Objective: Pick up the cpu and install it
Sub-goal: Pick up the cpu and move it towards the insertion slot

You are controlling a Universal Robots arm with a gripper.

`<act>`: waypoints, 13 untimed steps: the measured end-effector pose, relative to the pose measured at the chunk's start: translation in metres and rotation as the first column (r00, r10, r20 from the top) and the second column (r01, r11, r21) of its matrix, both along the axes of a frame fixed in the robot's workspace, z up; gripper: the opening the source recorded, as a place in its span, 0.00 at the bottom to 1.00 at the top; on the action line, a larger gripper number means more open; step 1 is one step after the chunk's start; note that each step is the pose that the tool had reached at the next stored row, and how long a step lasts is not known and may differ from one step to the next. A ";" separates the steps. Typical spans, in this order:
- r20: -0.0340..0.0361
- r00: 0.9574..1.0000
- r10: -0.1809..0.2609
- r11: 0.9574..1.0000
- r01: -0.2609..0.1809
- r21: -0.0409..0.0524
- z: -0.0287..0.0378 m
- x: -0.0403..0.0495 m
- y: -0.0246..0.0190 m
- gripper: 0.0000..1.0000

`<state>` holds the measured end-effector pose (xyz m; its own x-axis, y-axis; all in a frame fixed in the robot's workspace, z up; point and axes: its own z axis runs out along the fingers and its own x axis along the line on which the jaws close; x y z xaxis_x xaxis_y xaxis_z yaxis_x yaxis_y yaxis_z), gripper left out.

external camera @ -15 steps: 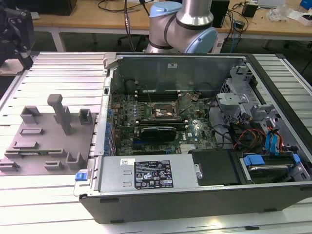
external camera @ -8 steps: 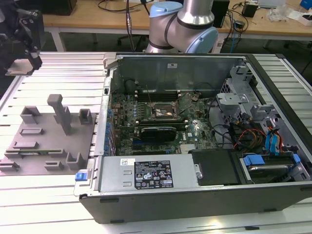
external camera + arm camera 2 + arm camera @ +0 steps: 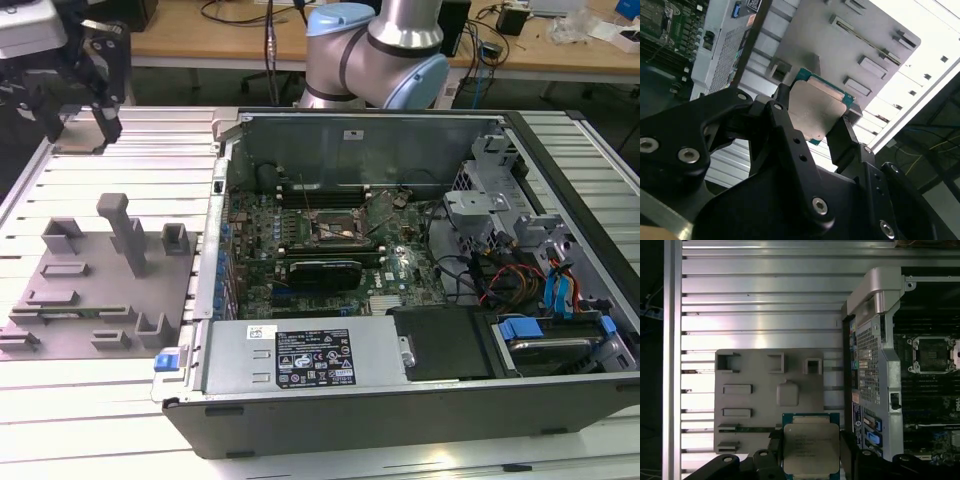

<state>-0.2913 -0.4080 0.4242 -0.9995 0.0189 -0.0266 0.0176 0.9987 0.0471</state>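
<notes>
We are clamping the cpu point(image 3: 811, 446) by two opposite edges in our tool point(image 3: 814, 116); we are judging it light, rigid, fragile underneath.

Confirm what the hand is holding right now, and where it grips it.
The hand holds the small flat square silvery-topped cpu, with its black fingers clamped on two opposite side edges.
</notes>
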 end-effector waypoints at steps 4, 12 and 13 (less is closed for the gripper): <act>0.000 1.000 0.000 1.000 0.000 0.000 0.0001 0.0111 0.0000 0.54; 0.000 1.000 0.000 1.000 0.000 0.000 0.0000 0.0385 0.0000 0.54; 0.000 1.000 0.000 1.000 0.000 0.000 0.0000 0.0406 0.0000 0.54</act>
<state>-0.2507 -0.4080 0.4242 -0.9995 0.0187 -0.0265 0.0174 0.9987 0.0471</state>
